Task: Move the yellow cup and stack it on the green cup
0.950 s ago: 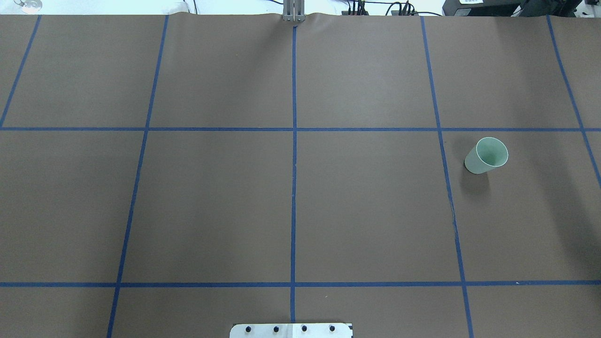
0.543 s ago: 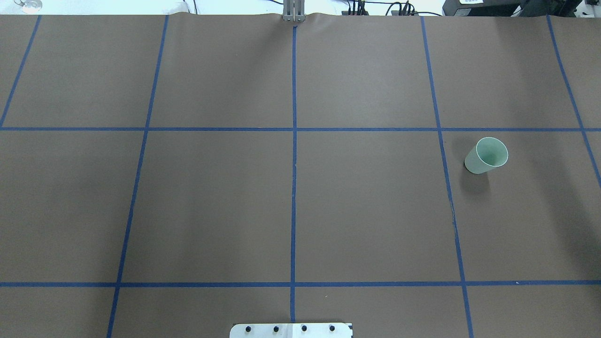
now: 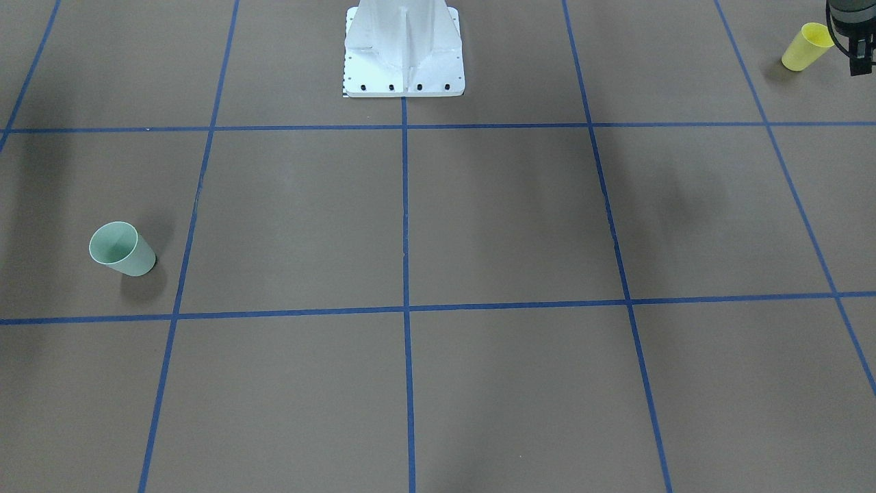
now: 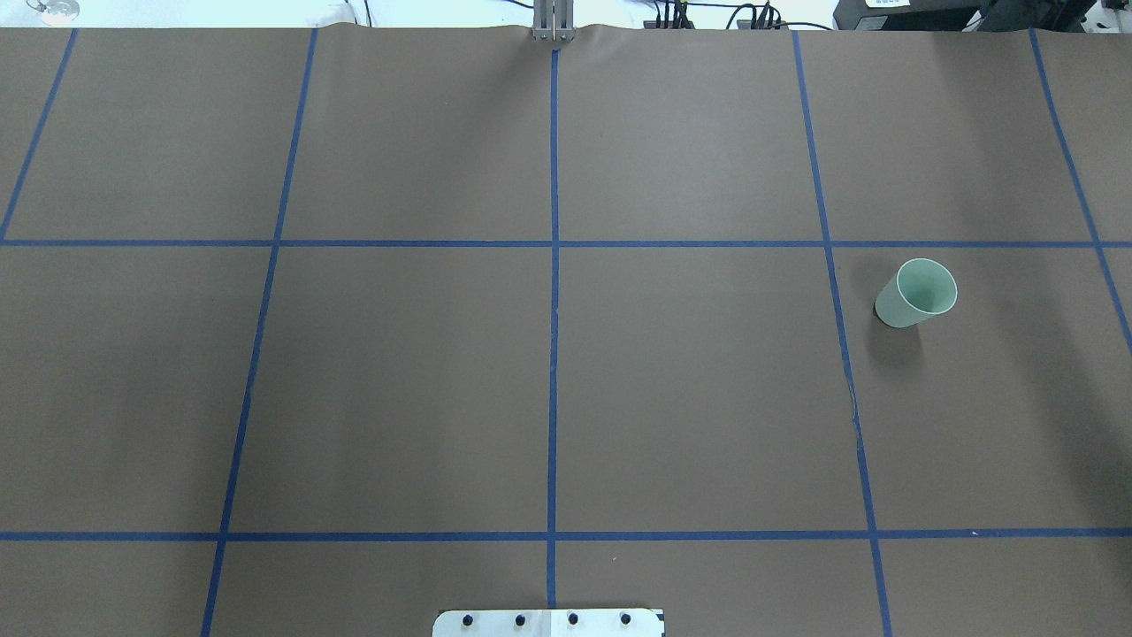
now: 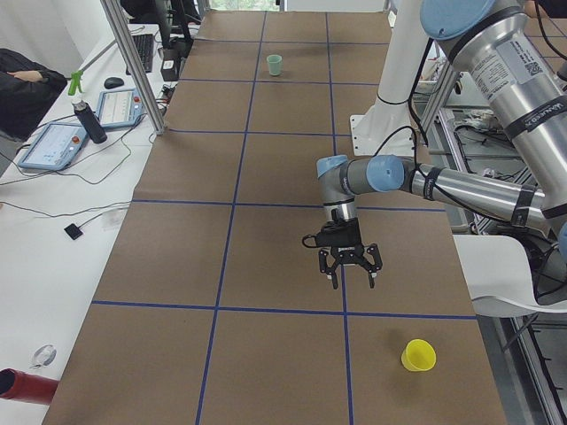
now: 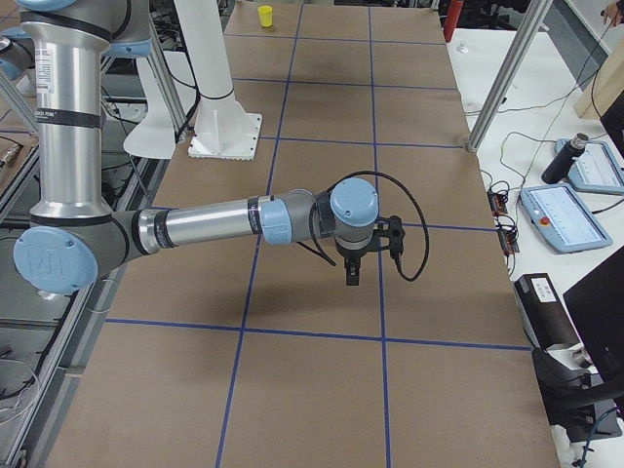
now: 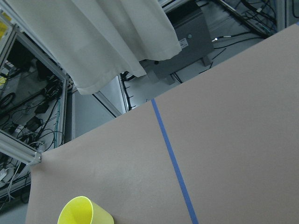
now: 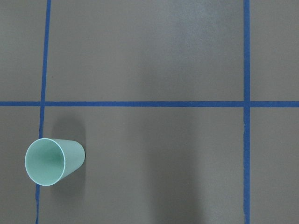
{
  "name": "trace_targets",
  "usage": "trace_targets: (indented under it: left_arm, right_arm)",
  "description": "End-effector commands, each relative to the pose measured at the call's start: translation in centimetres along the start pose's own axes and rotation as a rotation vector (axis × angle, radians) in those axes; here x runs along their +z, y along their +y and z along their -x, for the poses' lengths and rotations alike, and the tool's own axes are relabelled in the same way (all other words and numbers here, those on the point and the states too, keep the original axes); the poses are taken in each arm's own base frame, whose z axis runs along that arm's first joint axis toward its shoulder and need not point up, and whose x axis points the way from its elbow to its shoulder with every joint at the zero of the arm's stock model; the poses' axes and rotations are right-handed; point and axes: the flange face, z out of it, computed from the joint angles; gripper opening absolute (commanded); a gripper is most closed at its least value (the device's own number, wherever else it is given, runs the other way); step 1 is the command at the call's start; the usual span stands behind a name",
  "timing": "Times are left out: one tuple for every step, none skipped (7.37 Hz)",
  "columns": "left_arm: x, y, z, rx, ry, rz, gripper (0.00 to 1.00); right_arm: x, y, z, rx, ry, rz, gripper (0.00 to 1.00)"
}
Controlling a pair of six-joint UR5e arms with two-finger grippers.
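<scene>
The yellow cup (image 5: 418, 355) stands upright near my left gripper (image 5: 352, 279), outward toward the table's end; the green cup (image 4: 916, 294) sits well apart, rightward; my fingers are spread.

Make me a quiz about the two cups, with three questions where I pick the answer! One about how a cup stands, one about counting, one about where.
1. How does the green cup stand?
A) on its side
B) upside down
C) upright, mouth up

2. How many cups are on the table?
A) two
B) three
C) five

3. Where is the yellow cup?
A) inside the green cup
B) by itself, at the other end of the table from the green cup
C) on the robot's white base

Answers:
1 C: the right wrist view looks down into its open mouth.
2 A: there is one green cup and one yellow cup, and no view shows another.
3 B: in the exterior left view the yellow cup stands close by and the green cup far off.
</scene>
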Motion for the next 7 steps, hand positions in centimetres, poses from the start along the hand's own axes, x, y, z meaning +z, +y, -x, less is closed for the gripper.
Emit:
trace_targets:
  left_arm:
    - [3.5, 2.5, -0.1, -0.187, -0.079, -0.081, 1.00]
    - [6.3, 3.6, -0.2, -0.235, -0.129, -0.119, 1.00]
    - [8.3, 4.8, -0.7, -0.278, -0.164, -0.143, 1.00]
    - [9.6, 6.7, -1.9, -0.314, -0.190, -0.145, 1.00]
    - [10.0, 8.7, -3.6, -0.344, -0.196, -0.138, 1.00]
    - [11.5, 10.9, -4.6, -0.354, -0.226, -0.150, 1.00]
    - [13.5, 12.7, -5.3, -0.351, -0.265, -0.175, 1.00]
  right_arm:
    - [0.1, 0.1, 0.0, 0.000, 0.000, 0.002, 1.00]
    - [0.2, 0.1, -0.2, 0.004, 0.000, 0.004, 1.00]
    - [0.3, 0.2, -0.4, 0.009, 0.002, 0.008, 1.00]
    - [0.5, 0.3, -0.6, 0.014, 0.003, 0.013, 1.00]
    - [0.7, 0.6, -0.8, 0.017, 0.003, 0.018, 1.00]
    - [0.9, 0.7, -0.9, 0.019, 0.005, 0.021, 1.00]
    - [0.9, 0.9, -1.1, 0.021, 0.005, 0.023, 1.00]
